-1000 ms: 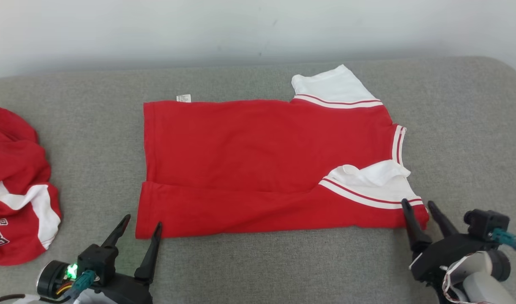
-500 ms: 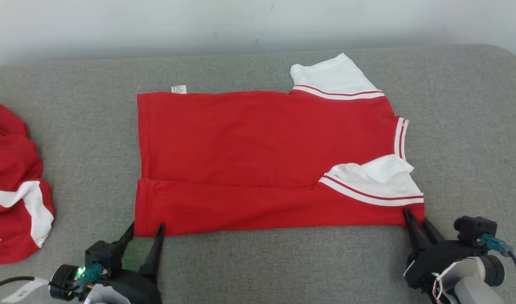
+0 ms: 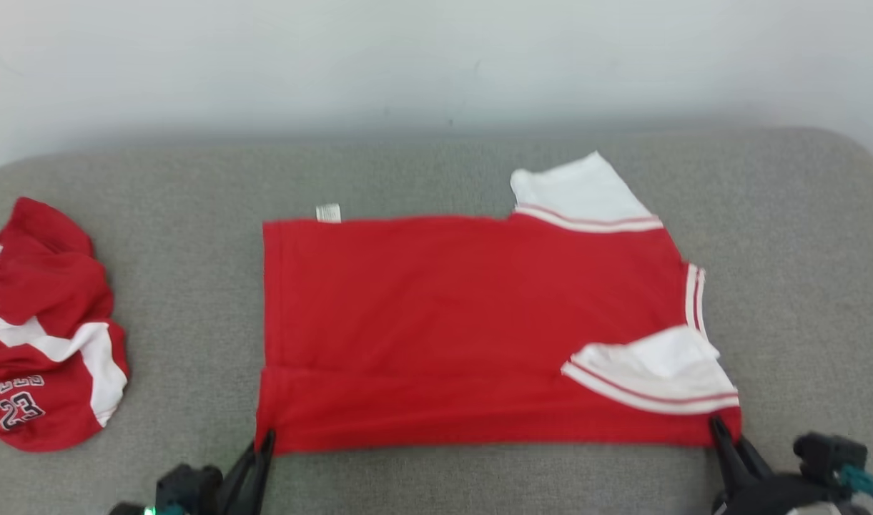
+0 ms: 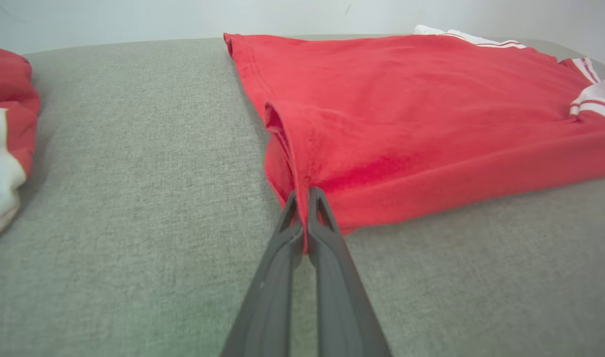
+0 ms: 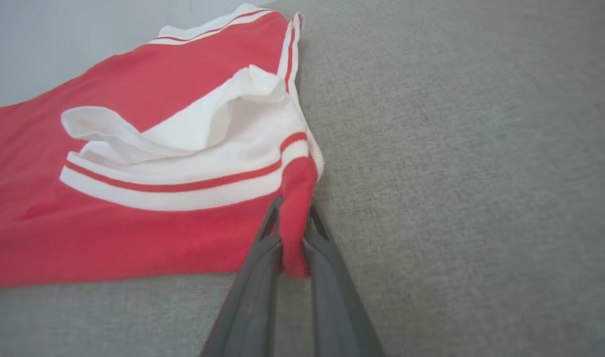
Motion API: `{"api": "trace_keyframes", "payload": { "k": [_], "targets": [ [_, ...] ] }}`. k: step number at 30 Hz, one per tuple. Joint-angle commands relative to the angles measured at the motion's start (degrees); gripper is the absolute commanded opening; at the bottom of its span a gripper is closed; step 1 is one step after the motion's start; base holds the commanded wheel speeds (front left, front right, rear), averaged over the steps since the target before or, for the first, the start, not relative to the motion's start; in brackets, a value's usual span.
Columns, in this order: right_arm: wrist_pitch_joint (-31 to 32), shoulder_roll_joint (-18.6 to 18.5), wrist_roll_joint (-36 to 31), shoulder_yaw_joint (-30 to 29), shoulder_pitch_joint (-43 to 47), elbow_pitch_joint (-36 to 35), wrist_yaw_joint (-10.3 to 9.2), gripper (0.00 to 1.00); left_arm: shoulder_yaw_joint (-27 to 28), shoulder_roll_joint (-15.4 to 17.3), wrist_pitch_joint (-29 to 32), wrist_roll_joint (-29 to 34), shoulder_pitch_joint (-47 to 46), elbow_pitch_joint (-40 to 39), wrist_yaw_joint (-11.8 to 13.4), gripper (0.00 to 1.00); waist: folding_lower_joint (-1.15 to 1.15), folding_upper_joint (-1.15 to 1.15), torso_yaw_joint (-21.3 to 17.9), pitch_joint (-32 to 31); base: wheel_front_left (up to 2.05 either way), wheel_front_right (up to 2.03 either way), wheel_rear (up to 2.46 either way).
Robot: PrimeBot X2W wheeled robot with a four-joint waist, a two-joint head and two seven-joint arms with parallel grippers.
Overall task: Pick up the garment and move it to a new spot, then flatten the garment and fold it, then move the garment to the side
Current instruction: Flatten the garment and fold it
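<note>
Red knit cloth is pinched in both of my claws. My left claw [image 4: 304, 201] has its two long dark fingers pressed together on the near hem corner of the red short-sleeved shirt with white, red-striped sleeves [image 4: 406, 124]. In the left wrist view a thin edge of fabric runs down between the fingers, and the rest of the shirt spreads out ahead of the tips and off to their right. My right claw [image 5: 295, 210] is clamped on the near corner at the shoulder end, where a rounded fold of red cloth bulges out between its fingers.

Just ahead of the right claw and to its left, the near white sleeve [image 5: 193, 148] lies turned back over the red body, its open cuff rumpled. Beyond it I see the striped neck band [image 5: 288, 49], and further on the far white sleeve [image 3: 579, 193].

The shirt lies flat on the grey woven cushion [image 3: 157, 300], hem end at my left claw and neck end at my right claw. A strip along the near long edge is turned over on top of the body. A small white label [image 3: 328, 212] pokes out at the far hem corner, straight ahead of the left claw.

Well apart to the left of the left claw sits a crumpled red and white jersey printed with the number 23 [image 3: 43, 343]. A pale wall [image 3: 407, 57] rises beyond the cushion.
</note>
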Motion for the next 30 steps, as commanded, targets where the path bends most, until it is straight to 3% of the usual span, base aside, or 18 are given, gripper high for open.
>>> {"api": "trace_keyframes", "payload": {
  "k": [1,10,17,18,19,20,30],
  "targets": [
    [0.0,-0.7,0.3,-0.6,2.2,-0.8,-0.11,0.00,0.4,-0.2,-0.2,0.2,1.9,-0.5,0.2,0.00,0.00,0.00,0.6,-2.5,0.00,0.00,0.00],
    [4.6,-0.6,-1.7,-5.9,12.0,-9.5,-0.11,0.00,0.7,-0.9,-0.2,0.7,8.9,-2.9,0.2,0.00,0.00,0.00,-0.2,-4.6,0.00,0.00,0.00],
    [8.0,2.4,-2.0,-8.6,15.7,-15.0,-0.11,0.00,2.1,-1.9,-0.2,0.4,10.0,-2.5,0.2,0.00,0.00,0.00,-0.8,-4.2,0.00,0.00,0.00],
    [8.1,2.7,-2.0,-8.3,15.9,-15.4,-0.11,0.41,2.3,-1.8,-0.2,1.0,10.1,-2.4,0.2,0.47,0.00,0.00,-0.8,-4.3,0.00,0.00,0.00],
    [7.9,2.5,-2.5,-8.1,16.1,-15.8,-0.11,0.88,2.4,-1.9,-0.2,1.3,10.2,-2.2,0.2,0.73,0.00,0.00,-0.8,-4.5,0.00,0.00,0.00],
    [7.8,2.5,-2.8,-8.0,16.2,-16.0,-0.11,1.00,2.7,-2.1,-0.2,1.5,10.3,-2.4,0.2,1.00,0.00,0.00,-0.7,-4.7,0.00,0.00,0.00],
    [2.1,2.3,-5.4,-7.3,15.1,-20.0,-0.11,1.00,10.5,-4.1,-0.2,7.0,12.6,-11.3,0.2,1.00,0.00,0.00,0.5,-6.4,0.00,0.00,0.00]
  ]
}}
